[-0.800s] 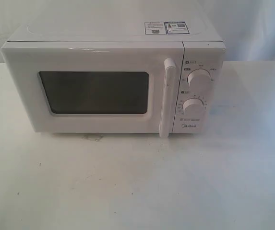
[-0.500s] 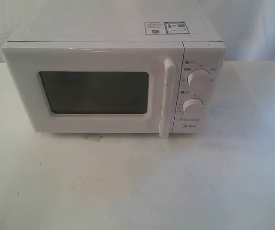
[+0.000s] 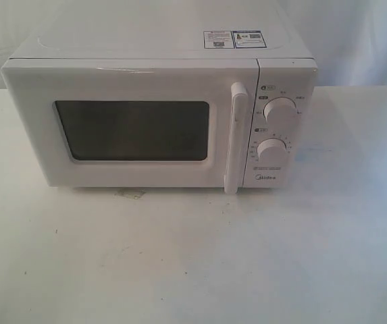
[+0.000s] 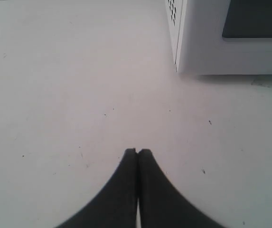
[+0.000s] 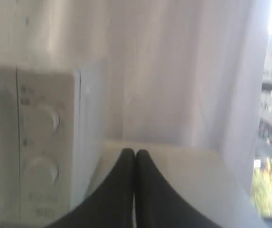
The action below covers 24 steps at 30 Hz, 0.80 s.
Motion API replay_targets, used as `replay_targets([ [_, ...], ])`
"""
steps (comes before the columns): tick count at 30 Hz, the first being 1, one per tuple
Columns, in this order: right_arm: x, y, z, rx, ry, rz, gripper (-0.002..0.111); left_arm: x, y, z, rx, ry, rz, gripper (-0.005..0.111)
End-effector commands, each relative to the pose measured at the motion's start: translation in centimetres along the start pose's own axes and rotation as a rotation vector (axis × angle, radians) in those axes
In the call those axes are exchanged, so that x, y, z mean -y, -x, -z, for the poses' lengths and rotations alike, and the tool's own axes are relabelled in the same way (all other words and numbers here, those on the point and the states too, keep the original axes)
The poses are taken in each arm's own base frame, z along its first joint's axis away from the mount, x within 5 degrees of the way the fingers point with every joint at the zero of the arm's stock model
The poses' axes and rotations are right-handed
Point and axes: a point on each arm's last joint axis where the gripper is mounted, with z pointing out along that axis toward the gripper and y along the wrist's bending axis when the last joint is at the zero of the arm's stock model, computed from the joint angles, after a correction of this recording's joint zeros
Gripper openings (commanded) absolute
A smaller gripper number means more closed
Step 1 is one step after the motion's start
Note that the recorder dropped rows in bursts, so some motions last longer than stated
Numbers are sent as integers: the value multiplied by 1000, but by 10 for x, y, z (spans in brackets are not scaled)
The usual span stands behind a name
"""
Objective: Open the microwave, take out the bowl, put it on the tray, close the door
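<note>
The white microwave (image 3: 159, 115) stands at the back middle of the table, its door (image 3: 132, 128) closed, with the dark window and the vertical bar handle (image 3: 235, 138) facing me. Two round knobs (image 3: 277, 111) sit to the right of the handle. The bowl and any tray are out of view. Neither gripper appears in the exterior view. My left gripper (image 4: 137, 152) is shut and empty over bare table, with the microwave's corner (image 4: 183, 42) beyond it. My right gripper (image 5: 135, 153) is shut and empty, off the microwave's knob side (image 5: 41, 142).
The white table (image 3: 193, 256) stretches in front of the microwave. A white curtain (image 5: 173, 71) hangs behind the table. A window with an outdoor scene (image 5: 271, 118) shows at the edge of the right wrist view.
</note>
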Motion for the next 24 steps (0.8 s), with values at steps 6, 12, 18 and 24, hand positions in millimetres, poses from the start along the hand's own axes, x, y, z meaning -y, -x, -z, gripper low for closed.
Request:
replay_targets([
  [6,-2,61,25,754,86,-160,0,0,-1,0,2,-1,11,0],
  [12,-5,78,38,923,193,-256,0,0,-1,0,2,-1,11,0],
  [18,-4,136,46,990,163,-162,0,0,-1,0,2,-1,11,0],
  [24,-12,207,-3,688,180,31,0,0,-1,0,2,-1,11,0],
])
